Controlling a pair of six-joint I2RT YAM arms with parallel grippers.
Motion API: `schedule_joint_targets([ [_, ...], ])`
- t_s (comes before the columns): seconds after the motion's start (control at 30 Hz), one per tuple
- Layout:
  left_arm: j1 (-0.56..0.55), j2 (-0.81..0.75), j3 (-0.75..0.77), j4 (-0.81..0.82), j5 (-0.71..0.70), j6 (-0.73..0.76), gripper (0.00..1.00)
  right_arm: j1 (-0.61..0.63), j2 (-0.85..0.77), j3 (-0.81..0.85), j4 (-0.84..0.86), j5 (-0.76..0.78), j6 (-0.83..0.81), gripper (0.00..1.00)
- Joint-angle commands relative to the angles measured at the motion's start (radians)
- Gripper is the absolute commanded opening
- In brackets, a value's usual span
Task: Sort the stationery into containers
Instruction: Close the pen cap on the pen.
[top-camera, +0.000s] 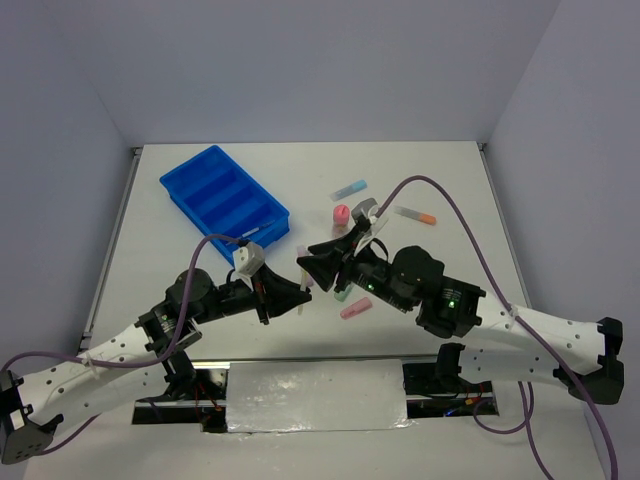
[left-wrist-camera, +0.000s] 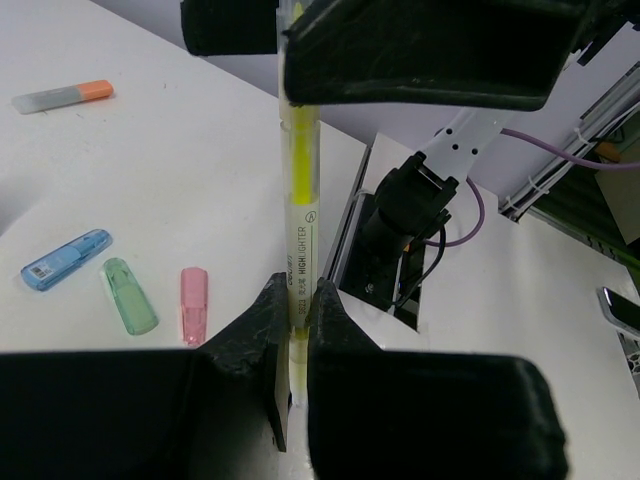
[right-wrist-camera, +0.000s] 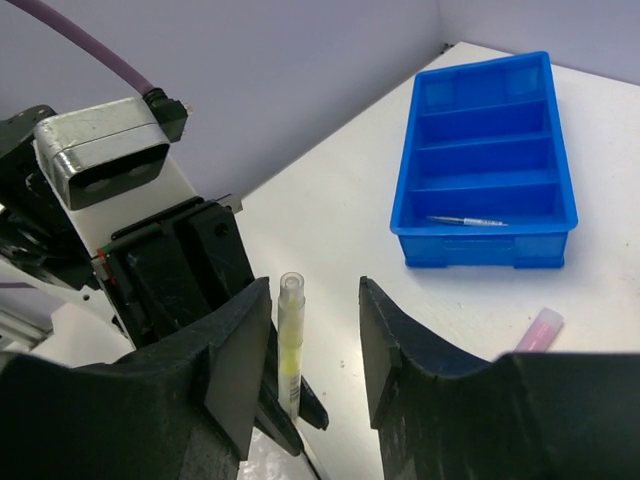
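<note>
My left claw (left-wrist-camera: 297, 300) is clamped on one end of the yellow highlighter (left-wrist-camera: 298, 190), which stands upright, crosswise to its fingers. The far end sits between the parted fingers of my right claw (right-wrist-camera: 315, 300), close to one and clear of the other. It looks light, stiff and slick, so I'd pinch the plain barrel squarely. The blue tray (right-wrist-camera: 485, 250) lies well beyond my right claw.
</note>
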Motion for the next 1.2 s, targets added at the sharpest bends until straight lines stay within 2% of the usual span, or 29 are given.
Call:
schedule_joint_targets([
  [0.0,0.001,-0.004,0.017,0.06,0.028,0.006,0.0,-0.003,0.016,0.059,0.026,0.012,-0.001,0.47],
  [0.13,0.003,0.001,0.011,0.062,0.034,0.007,0.0,-0.006,0.022,0.062,0.032,0.013,0.004,0.45],
  [0.27,0.003,0.001,0.012,0.053,0.031,0.009,0.0,-0.009,0.015,0.059,0.038,0.012,0.012,0.35],
  [0.33,0.001,0.002,0.017,0.048,0.034,0.012,0.0,-0.009,0.012,0.053,0.043,0.006,0.016,0.24],
  [0.37,0.003,0.004,0.018,0.045,0.031,0.015,0.0,-0.007,0.013,0.048,0.043,0.001,0.019,0.07],
  [0.4,0.001,0.004,0.021,0.034,0.023,0.018,0.0,-0.007,0.016,0.047,0.04,-0.002,0.022,0.0],
  [0.6,0.003,-0.013,0.09,-0.01,-0.015,0.05,0.0,-0.007,0.019,-0.07,0.075,-0.023,0.074,0.0],
  [0.83,0.001,-0.033,0.205,-0.052,-0.087,0.133,0.0,-0.007,0.056,-0.329,0.205,-0.059,0.199,0.0],
  [1.17,0.003,-0.007,0.302,-0.064,-0.112,0.207,0.0,-0.003,0.148,-0.432,0.329,-0.129,0.282,0.0],
])
